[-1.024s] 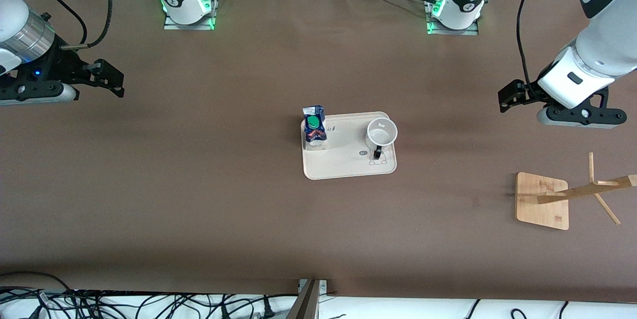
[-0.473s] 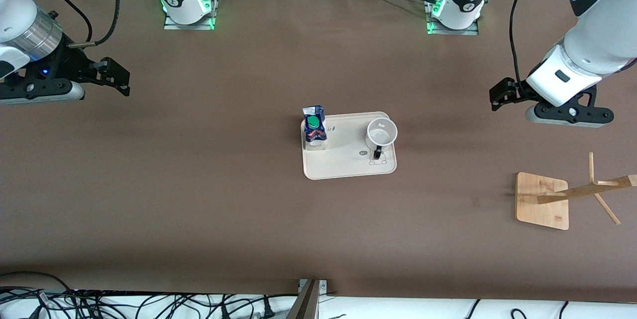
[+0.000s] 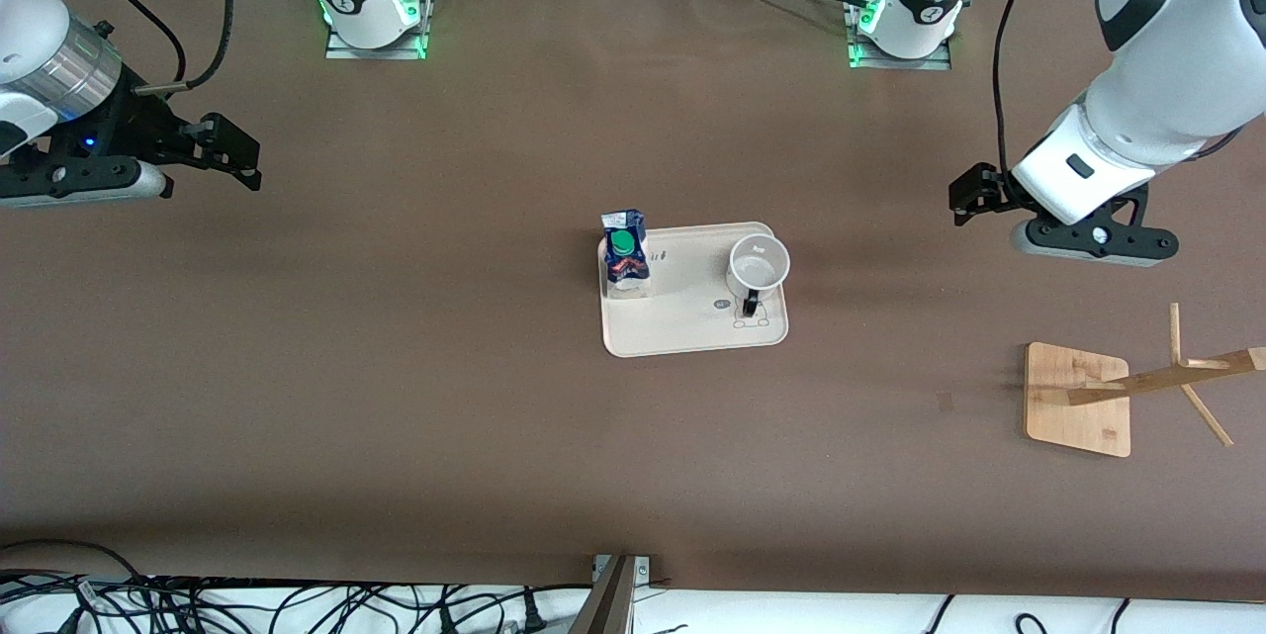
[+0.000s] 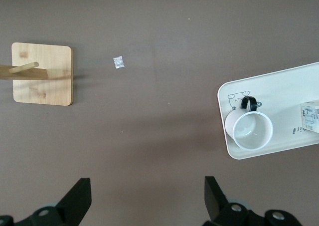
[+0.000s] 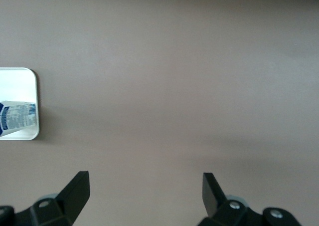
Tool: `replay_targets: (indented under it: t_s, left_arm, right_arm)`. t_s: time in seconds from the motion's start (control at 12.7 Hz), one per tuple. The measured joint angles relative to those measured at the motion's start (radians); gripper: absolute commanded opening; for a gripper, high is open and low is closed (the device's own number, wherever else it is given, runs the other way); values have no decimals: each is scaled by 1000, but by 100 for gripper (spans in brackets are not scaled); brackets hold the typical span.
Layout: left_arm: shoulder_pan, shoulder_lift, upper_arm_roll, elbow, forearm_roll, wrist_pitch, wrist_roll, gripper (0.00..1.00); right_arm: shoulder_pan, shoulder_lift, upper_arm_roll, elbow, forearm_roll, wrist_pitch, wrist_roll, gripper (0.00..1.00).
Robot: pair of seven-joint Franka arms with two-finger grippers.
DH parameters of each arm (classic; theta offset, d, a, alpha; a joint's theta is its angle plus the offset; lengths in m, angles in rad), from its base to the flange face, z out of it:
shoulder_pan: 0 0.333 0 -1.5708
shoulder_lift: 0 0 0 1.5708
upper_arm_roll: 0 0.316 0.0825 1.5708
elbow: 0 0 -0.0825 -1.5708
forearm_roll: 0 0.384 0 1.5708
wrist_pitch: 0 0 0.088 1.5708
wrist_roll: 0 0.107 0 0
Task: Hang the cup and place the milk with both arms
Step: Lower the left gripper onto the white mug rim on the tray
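Observation:
The white cup (image 3: 759, 265) stands upright on a beige tray (image 3: 692, 342), its black handle toward the front camera. The milk (image 3: 625, 253), with a blue top and a green cap, stands on the tray's corner toward the right arm's end. My left gripper (image 3: 974, 194) is open and empty over bare table, between the tray and the left arm's end. Its wrist view shows its own jaws wide apart (image 4: 148, 196), the cup (image 4: 249, 131) and the milk (image 4: 310, 117). My right gripper (image 3: 232, 159) is open and empty over the table near the right arm's end. Its wrist view (image 5: 144, 191) shows the milk (image 5: 17, 117).
A wooden cup rack (image 3: 1078, 400) with a square base and slanted pegs stands toward the left arm's end, nearer the front camera than the left gripper; it also shows in the left wrist view (image 4: 42, 74). A small scrap (image 4: 118, 62) lies on the table beside it.
The left gripper has moved toward the tray. The right gripper has shifted slightly toward the tray. Cup and milk have not moved.

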Motion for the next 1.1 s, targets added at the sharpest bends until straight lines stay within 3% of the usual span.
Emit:
replay_targets:
  t_s: [0.79, 1.1]
  left_arm:
    - [-75, 1, -4, 15, 0, -50, -1, 100]
    - [-96, 13, -69, 14, -1, -109, -4, 100]
  right_arm:
    - [-1, 0, -5, 0, 7, -2, 0, 100]
    - [-1, 0, -5, 0, 7, -2, 0, 100]
